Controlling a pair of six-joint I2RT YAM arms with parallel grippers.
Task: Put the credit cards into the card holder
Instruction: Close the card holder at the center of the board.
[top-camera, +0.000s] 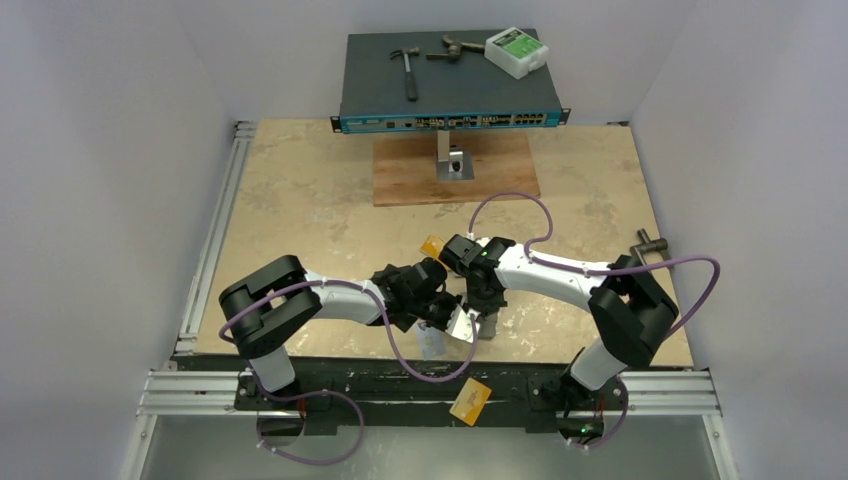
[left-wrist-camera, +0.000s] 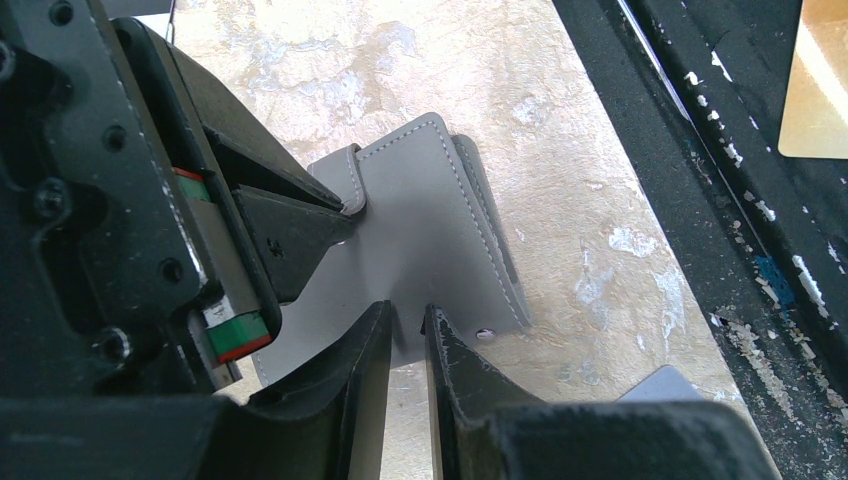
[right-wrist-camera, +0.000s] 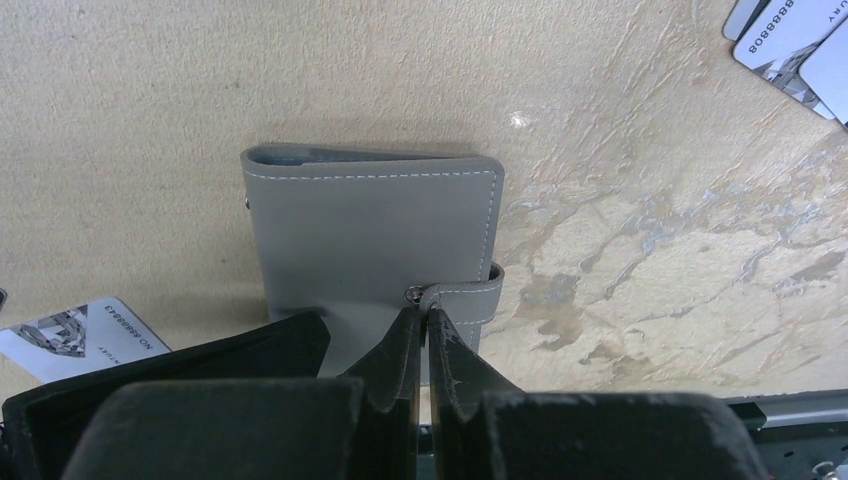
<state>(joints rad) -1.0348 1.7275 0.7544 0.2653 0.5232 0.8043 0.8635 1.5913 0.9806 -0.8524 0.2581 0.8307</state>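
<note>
The card holder (right-wrist-camera: 370, 240) lies folded on the tan table (right-wrist-camera: 650, 200), and both of my grippers meet at it.

My left gripper (left-wrist-camera: 407, 314) has its jaws only slightly apart. One edge of the card holder's grey cover runs in between the fingertips, so I read that as a pinch on the cover.

My right gripper (right-wrist-camera: 421, 310) is fully closed, its two fingers pressed together. Their tips sit right at the strap (right-wrist-camera: 470, 297) that wraps round the card holder's edge, touching the snap button (right-wrist-camera: 413, 292). I cannot tell whether any of the strap is caught between them. The two grippers come onto the card holder from different sides, the right at the strap and the left at the opposite edge.

A silver-grey card (right-wrist-camera: 80, 335) lies flat just beside the card holder, on the side where my left gripper reaches in. More printed cards (right-wrist-camera: 790, 40) lie well apart from the card holder, past its strap side. From above, one orange card (top-camera: 471, 400) lies on the black rail (top-camera: 380, 388), nearer to my bases than the card holder. A second orange card (top-camera: 432, 245) lies on the far side of the card holder, just beyond my right wrist.
</note>
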